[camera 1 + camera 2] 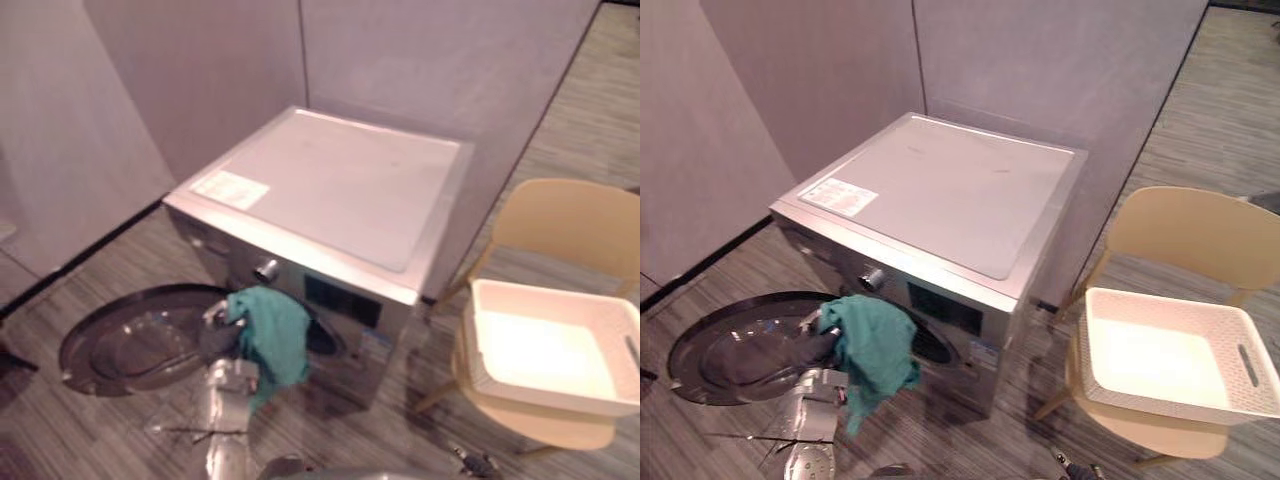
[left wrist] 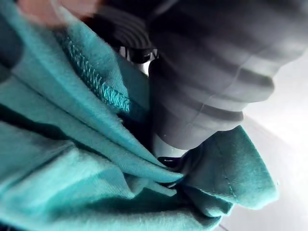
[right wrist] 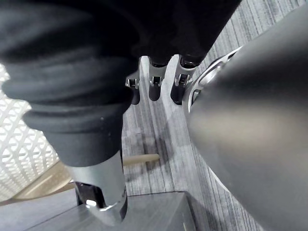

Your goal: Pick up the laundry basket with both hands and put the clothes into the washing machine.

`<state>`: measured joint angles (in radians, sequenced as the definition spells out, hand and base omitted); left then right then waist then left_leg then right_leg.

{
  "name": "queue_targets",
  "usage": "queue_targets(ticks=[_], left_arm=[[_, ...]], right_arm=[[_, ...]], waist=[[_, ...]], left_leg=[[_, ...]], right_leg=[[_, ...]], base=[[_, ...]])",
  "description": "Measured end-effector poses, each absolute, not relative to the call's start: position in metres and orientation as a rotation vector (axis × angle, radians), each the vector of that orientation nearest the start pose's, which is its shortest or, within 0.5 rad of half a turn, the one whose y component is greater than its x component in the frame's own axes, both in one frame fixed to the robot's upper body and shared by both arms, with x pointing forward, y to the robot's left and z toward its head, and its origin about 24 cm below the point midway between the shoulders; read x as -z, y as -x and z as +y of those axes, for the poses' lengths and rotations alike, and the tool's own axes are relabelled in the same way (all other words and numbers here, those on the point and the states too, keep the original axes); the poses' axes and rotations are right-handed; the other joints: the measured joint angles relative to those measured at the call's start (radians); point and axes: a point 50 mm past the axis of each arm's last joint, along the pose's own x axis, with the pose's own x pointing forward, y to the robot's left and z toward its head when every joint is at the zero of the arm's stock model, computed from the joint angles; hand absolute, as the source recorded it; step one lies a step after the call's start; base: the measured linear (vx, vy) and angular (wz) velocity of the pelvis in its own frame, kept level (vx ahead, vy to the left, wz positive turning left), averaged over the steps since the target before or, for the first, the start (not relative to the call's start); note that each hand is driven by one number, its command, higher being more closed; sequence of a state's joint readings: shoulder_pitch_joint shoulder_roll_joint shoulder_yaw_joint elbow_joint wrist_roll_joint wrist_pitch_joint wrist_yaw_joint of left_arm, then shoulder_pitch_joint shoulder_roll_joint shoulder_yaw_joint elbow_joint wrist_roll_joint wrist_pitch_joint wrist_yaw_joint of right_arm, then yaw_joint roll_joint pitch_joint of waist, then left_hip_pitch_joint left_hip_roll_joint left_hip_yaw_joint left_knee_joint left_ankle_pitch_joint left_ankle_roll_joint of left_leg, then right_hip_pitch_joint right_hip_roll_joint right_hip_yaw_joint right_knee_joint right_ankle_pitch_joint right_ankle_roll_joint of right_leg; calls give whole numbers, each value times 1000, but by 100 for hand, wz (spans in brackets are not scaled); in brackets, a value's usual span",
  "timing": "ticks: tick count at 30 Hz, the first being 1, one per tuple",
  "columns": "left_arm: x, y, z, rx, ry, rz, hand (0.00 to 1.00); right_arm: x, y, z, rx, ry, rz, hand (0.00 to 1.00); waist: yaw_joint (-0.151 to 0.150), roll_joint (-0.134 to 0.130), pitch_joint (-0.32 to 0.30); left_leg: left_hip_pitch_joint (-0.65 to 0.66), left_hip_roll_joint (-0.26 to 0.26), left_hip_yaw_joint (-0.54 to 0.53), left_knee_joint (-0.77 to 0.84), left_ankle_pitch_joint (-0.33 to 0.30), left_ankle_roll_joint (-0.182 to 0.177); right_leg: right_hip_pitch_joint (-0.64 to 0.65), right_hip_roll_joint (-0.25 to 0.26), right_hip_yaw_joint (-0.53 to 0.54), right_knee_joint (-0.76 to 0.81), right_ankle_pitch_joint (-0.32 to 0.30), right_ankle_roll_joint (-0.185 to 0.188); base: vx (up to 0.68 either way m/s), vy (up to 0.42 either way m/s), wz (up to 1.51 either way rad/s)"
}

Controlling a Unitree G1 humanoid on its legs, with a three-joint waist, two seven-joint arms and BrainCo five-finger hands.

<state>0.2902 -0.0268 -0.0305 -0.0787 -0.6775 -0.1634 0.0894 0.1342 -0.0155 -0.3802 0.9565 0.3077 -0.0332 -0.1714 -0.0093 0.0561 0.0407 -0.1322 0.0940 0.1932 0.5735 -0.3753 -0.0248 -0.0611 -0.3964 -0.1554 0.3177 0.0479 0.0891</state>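
Left wrist view: left hand (image 2: 207,82), dark ribbed cover, wrapped about by teal garment (image 2: 72,159). How the hand closes on the cloth cannot be told under the folds. In the eye views the garment hangs from that hand right at the dark drum opening (image 1: 322,336), presumably held there so it can be fed straight in. Right hand (image 3: 154,82): fingers spread wide, on nothing, hanging over the striped floor (image 3: 159,139). It looks idle, since one garment needs one hand. Round door (image 1: 135,345): swung fully open to the robot's left and low to the floor, leaving the mouth free. Washing machine (image 1: 330,190): silver, front-loading, flat top bare but for a label, knob on the front panel. Laundry basket (image 1: 600,395): white, latticed, nothing seen inside, resting on the seat of the tan chair (image 1: 570,220) to the robot's right, close beside the machine, likely parked there within reach of the drum. The garment appears to be the last piece left to load. Grey partition walls (image 1: 200,70): behind the machine.
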Motion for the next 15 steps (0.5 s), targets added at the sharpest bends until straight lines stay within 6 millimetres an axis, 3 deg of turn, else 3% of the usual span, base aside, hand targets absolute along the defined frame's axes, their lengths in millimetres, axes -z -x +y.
queue_targets(ticks=[1,2,4,5,6,7,8,10,14,15], left_arm=[[-4,-190,168,-260,680,68,100],[-3,-189,167,-256,677,76,100],[-3,-189,164,-244,678,81,100],[-4,-192,157,-212,683,82,100],[-6,-194,153,-188,685,81,100],[-9,-198,143,-132,691,75,100],[-12,-202,133,-82,700,75,100],[-16,-204,124,-53,729,64,100],[-17,-204,123,-42,731,58,100],[-19,-201,117,-2,741,68,100]], right_arm=[[157,-80,-215,711,-349,1009,0],[157,-85,-208,684,-353,1004,0],[156,-88,-197,674,-399,981,0],[154,-93,-194,666,-423,955,0],[153,-93,-194,667,-431,943,0],[153,-92,-194,671,-434,933,0],[153,-89,-194,672,-428,940,0],[152,-89,-200,681,-426,928,0],[152,-89,-200,682,-425,929,0],[151,-91,-201,686,-411,925,0]], waist=[[-5,-3,-2],[-2,-26,-8],[-5,-53,-14],[-4,-58,-14],[-5,-56,-13],[-20,-51,-13],[-32,-44,-24],[-28,-19,-22],[-5,-17,-21],[-3,-15,-3]], left_leg=[[17,-3,0,-24,9,12],[44,-4,2,-52,19,17],[80,-3,-3,-95,36,14],[93,0,-9,-117,44,11],[94,3,-18,-121,47,7],[80,5,-57,-119,52,-3],[62,5,-109,-118,59,-15],[65,22,-134,-148,82,-30],[91,49,-141,-166,101,-50],[-50,86,-136,136,136,-61]], right_leg=[[-19,46,52,70,-70,19],[-35,109,91,134,-158,25],[-58,237,165,196,-277,51],[-81,322,219,215,-319,47],[-91,367,248,215,-333,44],[-95,438,302,195,-338,10],[-71,453,298,150,-317,-29],[-38,463,260,92,-287,-75],[9,483,232,71,-284,-83],[78,473,151,45,-291,-107]], base=[[29,19,10],[32,-14,5],[37,-80,-1],[27,-121,8],[26,-206,42],[11,-210,87],[44,-202,87],[96,-118,50],[56,-164,41],[4,-111,96]])
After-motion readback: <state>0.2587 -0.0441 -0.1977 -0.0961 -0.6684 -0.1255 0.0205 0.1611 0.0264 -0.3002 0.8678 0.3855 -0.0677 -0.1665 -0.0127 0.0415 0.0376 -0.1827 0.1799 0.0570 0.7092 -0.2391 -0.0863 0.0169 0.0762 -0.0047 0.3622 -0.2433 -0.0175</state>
